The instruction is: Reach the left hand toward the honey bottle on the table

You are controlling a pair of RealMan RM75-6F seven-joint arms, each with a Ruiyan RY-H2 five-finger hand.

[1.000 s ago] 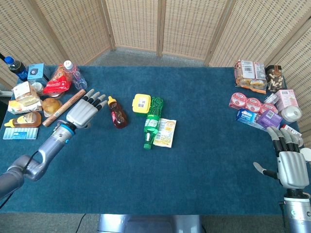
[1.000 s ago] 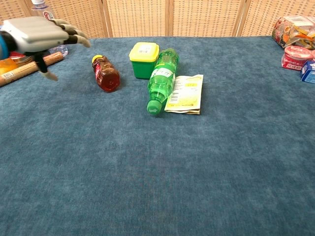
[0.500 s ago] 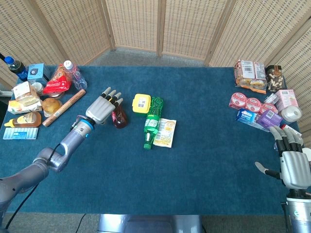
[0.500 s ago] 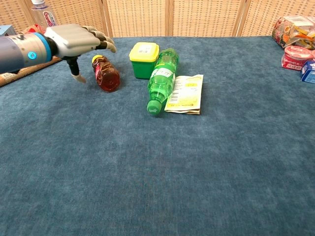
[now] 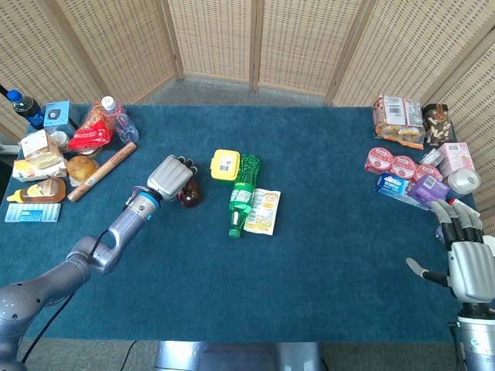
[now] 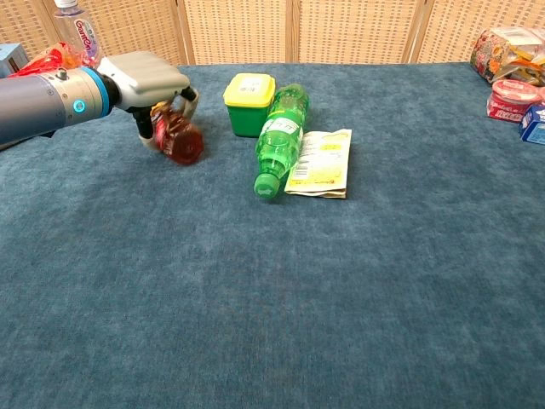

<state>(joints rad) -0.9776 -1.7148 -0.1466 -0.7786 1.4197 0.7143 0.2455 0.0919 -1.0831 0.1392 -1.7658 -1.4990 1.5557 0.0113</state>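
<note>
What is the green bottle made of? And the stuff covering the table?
The green bottle looks like clear, shiny plastic: light glints off it and it has a matching screw cap. The table cover looks like soft blue fabric, maybe felt or carpet: dull, fuzzy, no shine.

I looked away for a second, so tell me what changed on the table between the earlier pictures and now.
The left hand moved rightward from near the snack pile to the honey bottle and now has its fingers curled around the bottle's upper part. The bottle seems slightly shifted. The right hand stayed in place and is open at the table's near right edge. The green bottle, yellow tub and packet stayed put.
</note>
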